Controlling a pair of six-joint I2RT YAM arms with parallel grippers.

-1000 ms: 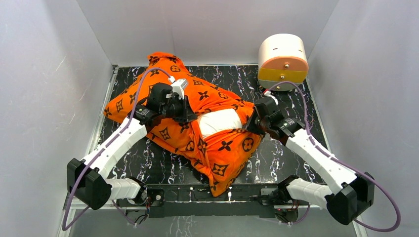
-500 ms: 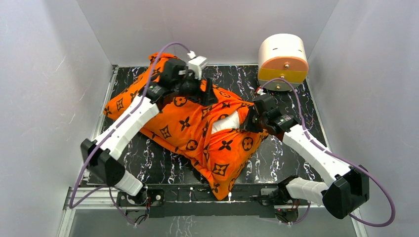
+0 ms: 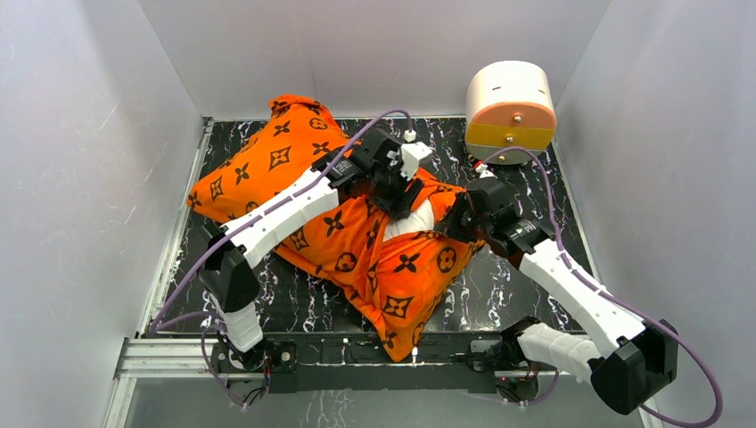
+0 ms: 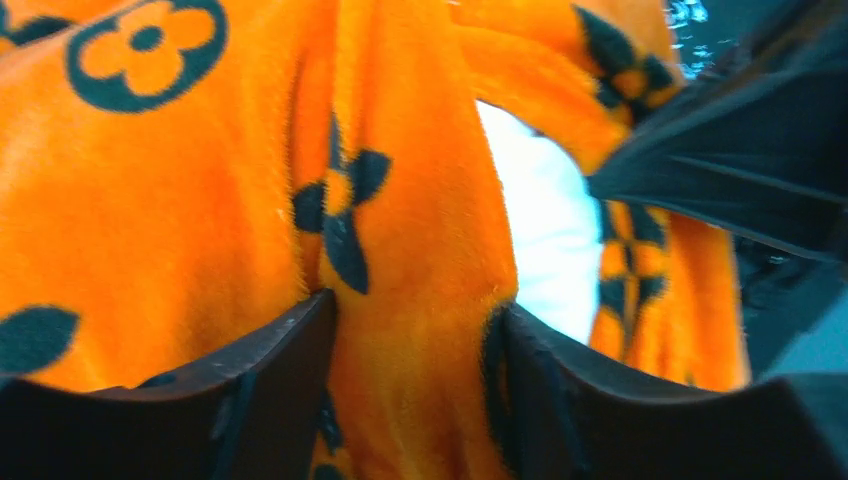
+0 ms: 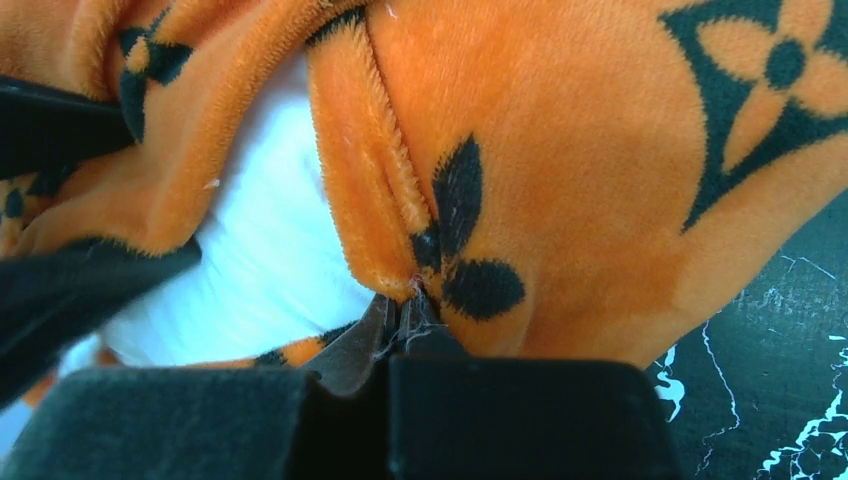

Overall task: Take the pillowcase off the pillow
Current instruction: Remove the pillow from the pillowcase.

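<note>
Pillowcase (image 3: 334, 223), orange plush with dark brown motifs, lay in the middle of the table (image 3: 508, 276). It ran from a bunched corner at 10 o'clock down to a corner at the 6 o'clock edge. It covered most of the pillow (image 3: 415, 218), which showed only as a white patch through the opening on the bundle's 3 o'clock side. The hem was folded and rumpled around that patch.

Right gripper (image 5: 400, 322) was at the 3 o'clock lip of the opening. Fingers were together, pinched on the hem seam of the pillowcase right beside a brown petal motif. White pillow sat just at 9 o'clock of the pinch in the wrist view. The right arm came in from the base at 5 o'clock.

Left gripper (image 4: 410, 310) pointed down on the 12 o'clock side of the opening. The left arm reached across the orange fabric from the base at 7 o'clock. Fingers (image 4: 270, 380) were apart. A ridge of plush stood between them and touched both inner faces. How hard it was squeezed could not be told. White pillow showed just past the 3 o'clock finger. A dark part of the other arm was at 2 o'clock in that view.

Round drawer box (image 3: 510, 107), cream with peach and yellow fronts, stood at the 1 o'clock corner of the table, apart from the pillowcase. Purple cables (image 3: 553, 192) looped along both arms. White walls (image 3: 98, 160) closed in the table at 9, 12 and 3 o'clock.
</note>
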